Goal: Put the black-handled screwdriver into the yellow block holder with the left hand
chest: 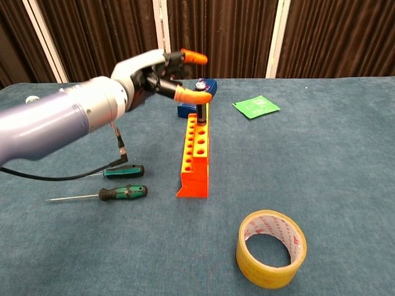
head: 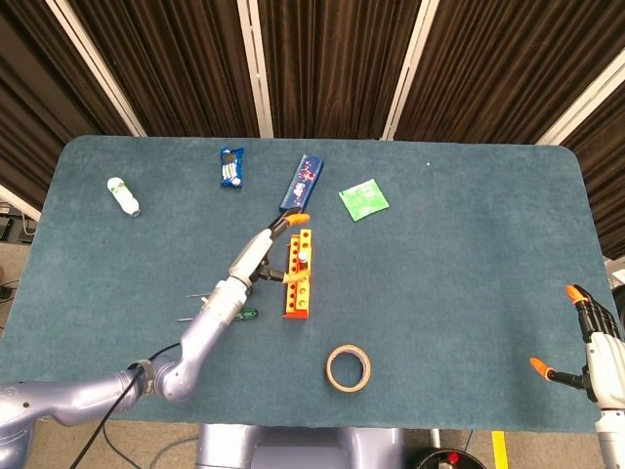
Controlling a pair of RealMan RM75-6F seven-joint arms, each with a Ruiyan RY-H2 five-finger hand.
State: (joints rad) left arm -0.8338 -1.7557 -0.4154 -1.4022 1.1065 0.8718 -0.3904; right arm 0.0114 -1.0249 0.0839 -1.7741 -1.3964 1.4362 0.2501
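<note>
The black-handled screwdriver (chest: 201, 113) stands upright in a hole at the far end of the yellow-orange block holder (chest: 196, 154), with no fingers touching it. My left hand (chest: 162, 75) hovers just above and left of it, its orange-tipped fingers spread and holding nothing. In the head view the screwdriver (head: 303, 256) shows as a pale cap on the holder (head: 298, 289), and the left hand (head: 270, 238) lies beside it. My right hand (head: 592, 350) sits at the table's near right corner, fingers apart and empty.
Two green-handled screwdrivers (chest: 125, 171) (chest: 124, 192) lie left of the holder. A yellow tape roll (chest: 271, 248) sits at the front. A blue box (head: 302, 184), a green packet (head: 363, 199), a snack pack (head: 231, 167) and a white bottle (head: 122, 195) lie further back.
</note>
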